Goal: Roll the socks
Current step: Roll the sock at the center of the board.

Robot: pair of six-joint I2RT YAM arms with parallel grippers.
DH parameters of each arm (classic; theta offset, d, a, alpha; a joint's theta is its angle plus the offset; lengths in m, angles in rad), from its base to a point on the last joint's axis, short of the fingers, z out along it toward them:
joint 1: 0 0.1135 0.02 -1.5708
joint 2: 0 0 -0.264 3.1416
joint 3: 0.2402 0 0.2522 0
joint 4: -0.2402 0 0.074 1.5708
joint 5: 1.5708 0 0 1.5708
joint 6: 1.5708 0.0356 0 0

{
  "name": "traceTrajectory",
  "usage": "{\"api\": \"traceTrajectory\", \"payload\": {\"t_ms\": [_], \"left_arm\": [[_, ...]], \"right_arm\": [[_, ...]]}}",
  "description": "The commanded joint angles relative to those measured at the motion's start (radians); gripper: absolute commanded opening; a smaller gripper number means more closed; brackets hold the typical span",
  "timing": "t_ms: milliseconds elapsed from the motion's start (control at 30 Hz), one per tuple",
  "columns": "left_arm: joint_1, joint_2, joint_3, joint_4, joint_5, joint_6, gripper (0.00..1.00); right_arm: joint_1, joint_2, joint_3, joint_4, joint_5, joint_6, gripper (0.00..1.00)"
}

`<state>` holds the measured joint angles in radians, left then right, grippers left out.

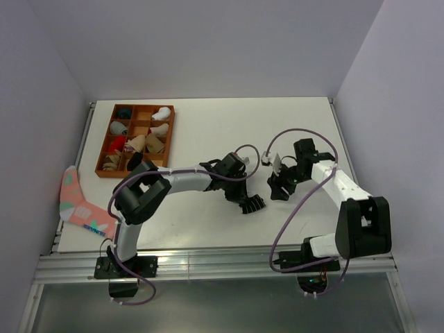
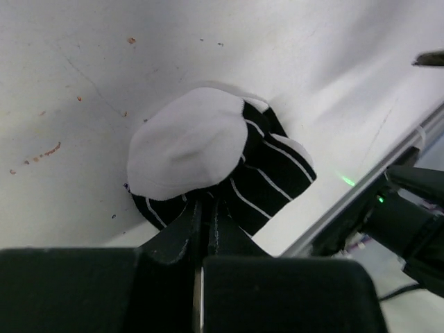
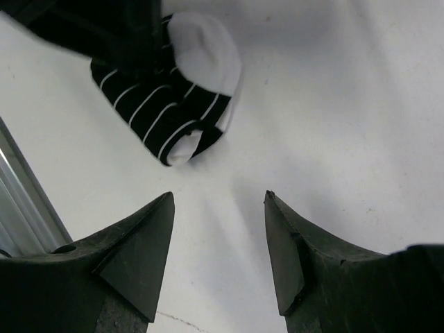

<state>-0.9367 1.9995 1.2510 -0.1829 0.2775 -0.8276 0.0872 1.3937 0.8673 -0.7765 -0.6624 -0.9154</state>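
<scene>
Item: striped sock (image 2: 272,173), rolled, black with white stripes and a white toe, mid-worktop (image 1: 208,132) toward the near edge. We note the left gripper (image 2: 205,225) clamped on its hem. The right gripper (image 3: 218,200) is just beside it, jaws spread, empty. Far-left corner: wooden tray (image 1: 142,105). Left edge: pink sock (image 1: 75,201).

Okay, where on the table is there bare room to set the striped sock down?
Bare: the far stretch of table right of the tray, and the near strip in front of the left gripper. Crowded: the centre, where that gripper pinches the striped sock beside the open right gripper.
</scene>
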Motion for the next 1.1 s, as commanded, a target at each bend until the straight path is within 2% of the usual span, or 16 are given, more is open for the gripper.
{"api": "traceTrajectory", "payload": {"t_ms": [0,167,333,400,800,1067], "left_arm": [[0.022,0.090,-0.001,-0.262,0.143,0.064,0.00],[0.035,0.143,0.060,-0.365,0.209,0.111,0.00],[0.042,0.174,0.113,-0.435,0.212,0.140,0.00],[0.044,0.183,0.125,-0.449,0.215,0.143,0.00],[0.052,0.208,0.142,-0.441,0.246,0.142,0.00],[0.058,0.219,0.143,-0.426,0.261,0.139,0.00]], "right_arm": [[0.005,-0.106,-0.050,0.017,-0.006,-0.155,0.63],[0.104,-0.217,-0.171,0.045,0.053,-0.247,0.63],[0.261,-0.334,-0.275,0.132,0.113,-0.217,0.64],[0.317,-0.346,-0.280,0.138,0.110,-0.206,0.64],[0.453,-0.291,-0.263,0.151,0.104,-0.168,0.64],[0.545,-0.309,-0.269,0.146,0.125,-0.120,0.63]]}}
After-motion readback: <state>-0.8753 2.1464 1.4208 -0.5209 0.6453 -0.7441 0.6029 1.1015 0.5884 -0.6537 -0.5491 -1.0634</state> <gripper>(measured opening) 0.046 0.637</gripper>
